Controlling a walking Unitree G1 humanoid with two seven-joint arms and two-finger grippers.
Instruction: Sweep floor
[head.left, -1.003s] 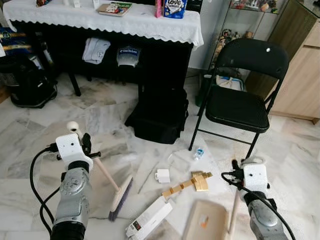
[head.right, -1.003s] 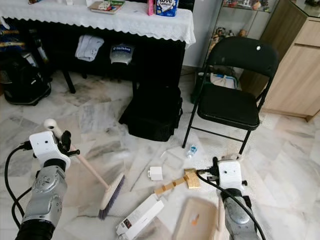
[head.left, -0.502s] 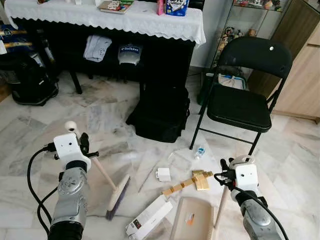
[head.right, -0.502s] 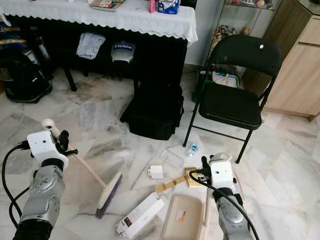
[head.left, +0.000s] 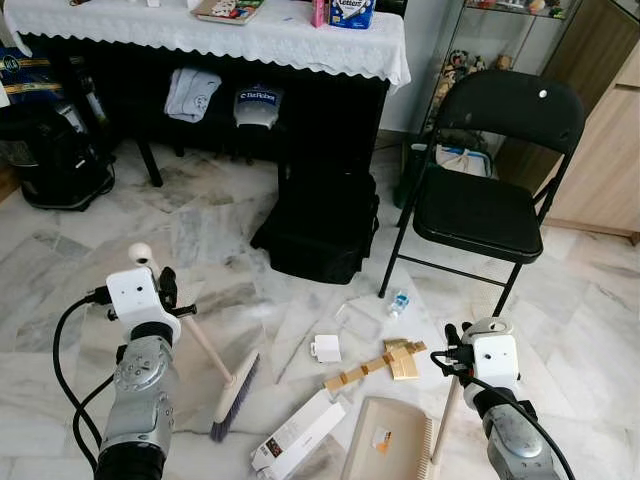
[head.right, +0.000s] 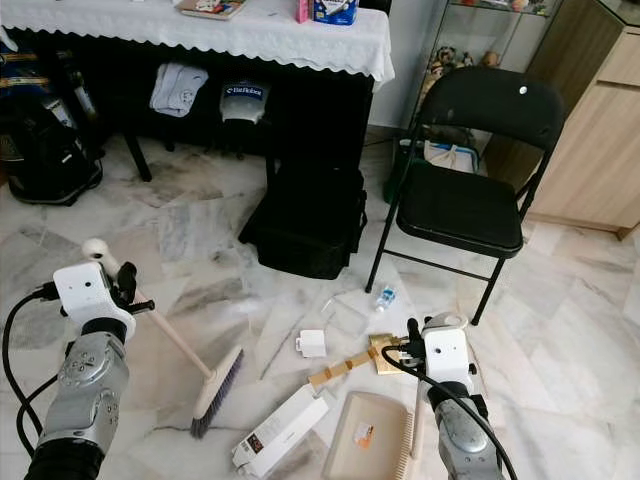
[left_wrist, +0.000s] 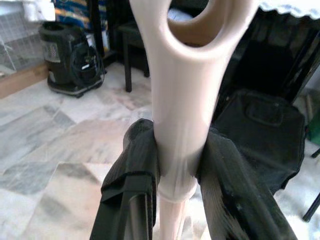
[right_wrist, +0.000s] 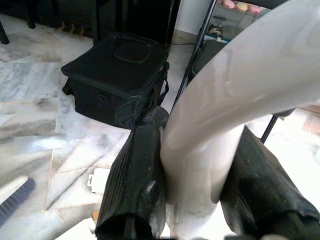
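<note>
Left hand (left_wrist: 177, 165) clenched on the pale broom handle (left_wrist: 182, 100), black fingers (left_wrist: 132, 170) pressed to either side just under its looped end. Broom (head.left: 215, 375) slanting down from there to the marble floor (head.left: 200, 240), dark bristles resting near the robot's left. Lower stretch of the handle in plain view to the right of the silver left arm in the head views.

Right hand (right_wrist: 192, 200) clenched on the curved cream handle of the dustpan (head.left: 390, 440), fingers (right_wrist: 132, 175) on both sides; handle blurred and cut off at the edge of the wrist view. Dustpan tray lying flat on the floor just left of the right arm, lower edge cut off, a small orange-and-white scrap (head.left: 380, 437) inside, its print too small to read.

Scattered just beyond: long white carton (head.left: 298, 436) with dark printing, unreadable; small white box (head.left: 325, 349); golden wooden piece (head.left: 380, 364); little plastic bottle (head.left: 399, 302) with a blue label near the chair legs. Further out, black bag (head.left: 320, 225) on the floor, black folding chair (head.left: 490, 170) to its right, dark appliance (head.left: 55, 150) at far left, partly cut off. Table (head.left: 210, 35) with white lace cloth at the top edge, box on it cut off, lettering incomplete. Under the table, a hanging cloth with writing too blurred to make out.
</note>
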